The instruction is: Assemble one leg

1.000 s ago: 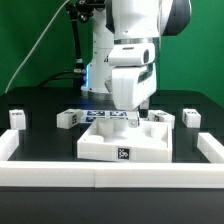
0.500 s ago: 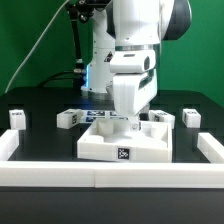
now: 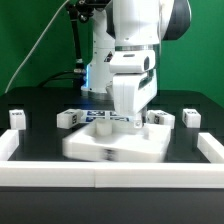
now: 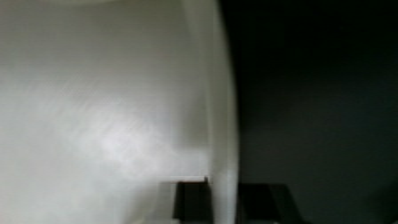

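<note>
My gripper [image 3: 135, 120] hangs over the blurred white slab [image 3: 115, 148] near the middle of the tabletop [image 3: 40, 140] (spread or pinching, I cannot tell); a leg [image 3: 15, 118] stands at its edge on the exterior view's left.

The white, glossy robot arm [image 3: 135, 45] stands upright, its boxy wrist pointing straight down. The two-finger gripper [image 3: 136, 119] hangs low; how its jaws stand is too blurred to tell.
</note>
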